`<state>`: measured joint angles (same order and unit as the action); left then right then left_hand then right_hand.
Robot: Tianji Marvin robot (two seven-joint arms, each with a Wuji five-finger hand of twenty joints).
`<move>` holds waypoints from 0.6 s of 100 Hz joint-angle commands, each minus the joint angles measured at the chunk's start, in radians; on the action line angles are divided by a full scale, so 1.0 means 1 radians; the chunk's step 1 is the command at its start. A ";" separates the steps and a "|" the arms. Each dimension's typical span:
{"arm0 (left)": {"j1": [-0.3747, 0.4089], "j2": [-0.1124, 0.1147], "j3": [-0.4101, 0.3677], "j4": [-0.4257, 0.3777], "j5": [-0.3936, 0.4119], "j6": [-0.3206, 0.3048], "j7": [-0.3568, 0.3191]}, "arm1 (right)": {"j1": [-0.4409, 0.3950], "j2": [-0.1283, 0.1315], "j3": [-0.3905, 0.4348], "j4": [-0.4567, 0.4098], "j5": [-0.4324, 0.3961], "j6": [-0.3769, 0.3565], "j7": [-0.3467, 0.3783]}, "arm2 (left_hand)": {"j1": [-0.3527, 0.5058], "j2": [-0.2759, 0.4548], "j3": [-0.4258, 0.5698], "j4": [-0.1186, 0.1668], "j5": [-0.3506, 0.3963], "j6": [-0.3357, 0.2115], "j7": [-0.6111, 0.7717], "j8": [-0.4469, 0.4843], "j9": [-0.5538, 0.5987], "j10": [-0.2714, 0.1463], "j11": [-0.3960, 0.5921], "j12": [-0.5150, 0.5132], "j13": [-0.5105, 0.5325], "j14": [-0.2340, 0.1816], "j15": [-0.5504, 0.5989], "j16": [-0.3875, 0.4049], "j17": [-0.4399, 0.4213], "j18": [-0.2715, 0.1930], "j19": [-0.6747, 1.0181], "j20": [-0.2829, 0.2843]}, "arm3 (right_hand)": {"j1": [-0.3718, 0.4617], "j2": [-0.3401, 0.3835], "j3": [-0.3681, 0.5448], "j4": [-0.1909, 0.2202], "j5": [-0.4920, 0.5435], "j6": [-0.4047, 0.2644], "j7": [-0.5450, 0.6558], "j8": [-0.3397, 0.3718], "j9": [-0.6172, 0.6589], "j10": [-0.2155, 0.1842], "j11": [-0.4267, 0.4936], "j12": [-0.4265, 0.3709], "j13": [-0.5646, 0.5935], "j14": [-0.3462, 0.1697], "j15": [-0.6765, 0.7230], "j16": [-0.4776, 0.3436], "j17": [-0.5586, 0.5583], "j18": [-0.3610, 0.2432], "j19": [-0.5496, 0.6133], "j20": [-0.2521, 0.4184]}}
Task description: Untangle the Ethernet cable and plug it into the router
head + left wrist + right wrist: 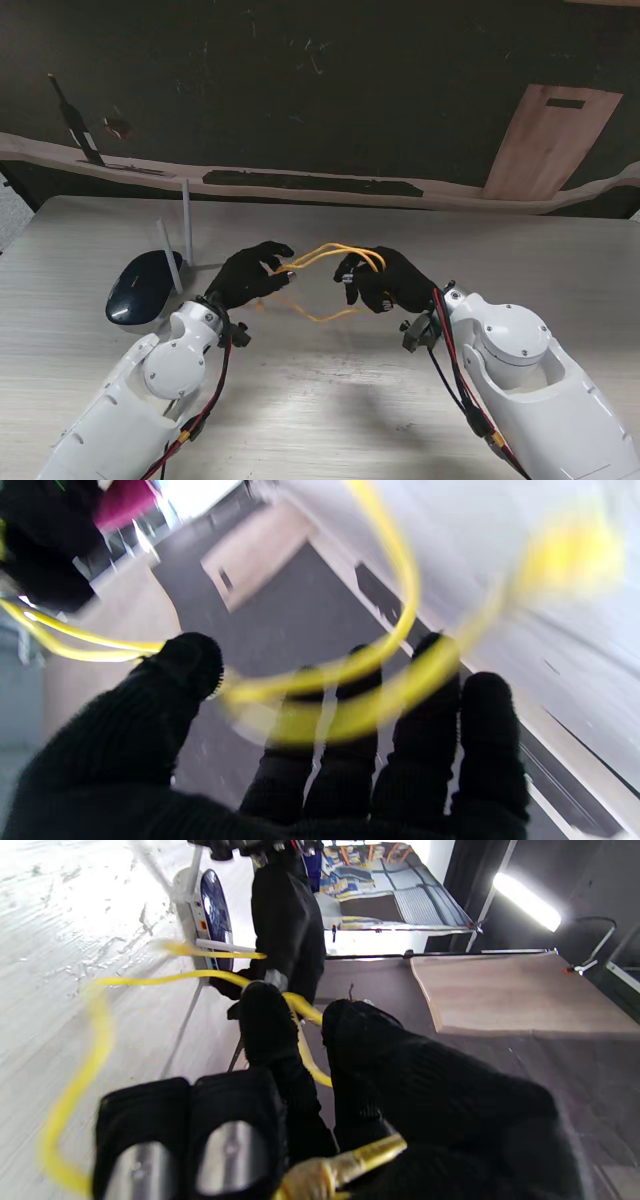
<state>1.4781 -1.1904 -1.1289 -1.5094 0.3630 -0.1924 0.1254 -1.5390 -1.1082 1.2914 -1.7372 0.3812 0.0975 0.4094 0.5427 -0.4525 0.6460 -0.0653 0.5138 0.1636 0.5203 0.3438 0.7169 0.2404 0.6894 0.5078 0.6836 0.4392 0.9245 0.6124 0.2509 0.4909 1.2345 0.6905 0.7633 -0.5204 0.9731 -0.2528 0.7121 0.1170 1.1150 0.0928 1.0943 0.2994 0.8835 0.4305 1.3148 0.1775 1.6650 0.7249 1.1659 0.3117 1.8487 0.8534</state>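
The yellow Ethernet cable is held up over the table between my two black-gloved hands, and a slack loop sags nearer to me. My left hand is opening at its left part; the strands cross the fingertips beside the thumb. My right hand is shut on the right part, with the cable pinched between thumb and forefinger. A gold-coloured cable end lies in that palm. The dark blue router, with two grey antennas, lies on the table just left of my left hand.
The pale wood-grain table spreads nearer to me between the two arms. Behind its far edge are a dark floor and a leaning wooden board. The router and my left hand show in the right wrist view.
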 commanded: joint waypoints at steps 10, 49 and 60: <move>0.001 0.050 -0.011 -0.015 0.032 -0.045 -0.064 | -0.004 -0.017 -0.015 -0.002 0.009 0.000 -0.020 | 0.015 -0.066 0.066 -0.022 -0.092 -0.021 -0.111 -0.060 -0.169 -0.057 -0.155 -0.080 -0.189 -0.087 -0.289 -0.069 -0.185 -0.087 -0.218 -0.134 | 0.015 0.029 -0.034 0.015 0.017 -0.010 -0.002 0.007 0.127 0.136 0.137 0.023 -0.012 -0.019 0.100 0.024 0.050 -0.162 0.245 0.020; -0.004 0.034 0.019 -0.022 0.101 -0.175 0.056 | 0.056 -0.038 -0.086 0.032 0.064 0.063 -0.049 | 0.091 -0.044 0.166 -0.026 0.055 -0.218 0.140 0.061 -0.170 -0.071 -0.162 -0.100 -0.248 -0.132 -0.387 -0.097 -0.240 -0.104 -0.309 -0.200 | 0.021 0.038 -0.048 0.019 0.007 0.005 0.007 0.022 0.122 0.140 0.141 0.024 -0.012 -0.013 0.096 0.022 0.048 -0.152 0.245 0.010; -0.007 0.032 0.026 -0.027 0.097 -0.192 0.060 | 0.074 -0.041 -0.108 0.045 0.071 0.076 -0.045 | 0.114 -0.066 0.163 -0.046 0.074 -0.208 0.169 0.064 -0.147 -0.074 -0.143 -0.095 -0.227 -0.125 -0.366 -0.090 -0.232 -0.099 -0.299 -0.198 | 0.022 0.038 -0.049 0.019 0.008 0.004 0.007 0.023 0.121 0.140 0.141 0.024 -0.012 -0.018 0.094 0.020 0.048 -0.151 0.245 0.007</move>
<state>1.4742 -1.1520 -1.1100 -1.5204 0.4667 -0.3758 0.2034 -1.4716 -1.1388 1.1961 -1.6969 0.4482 0.1661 0.3451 0.6265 -0.5050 0.7821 -0.0788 0.5692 -0.0348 0.6582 0.3941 0.5462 0.2037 0.5242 0.4186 0.4584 0.3486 0.5488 0.5235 0.0346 0.4293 0.9407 0.5055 0.7635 -0.5063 0.9443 -0.2526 0.7241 0.1302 1.1150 0.1046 1.0946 0.2975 0.8892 0.4413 1.3148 0.1784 1.6657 0.7253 1.1664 0.3117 1.8493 0.8546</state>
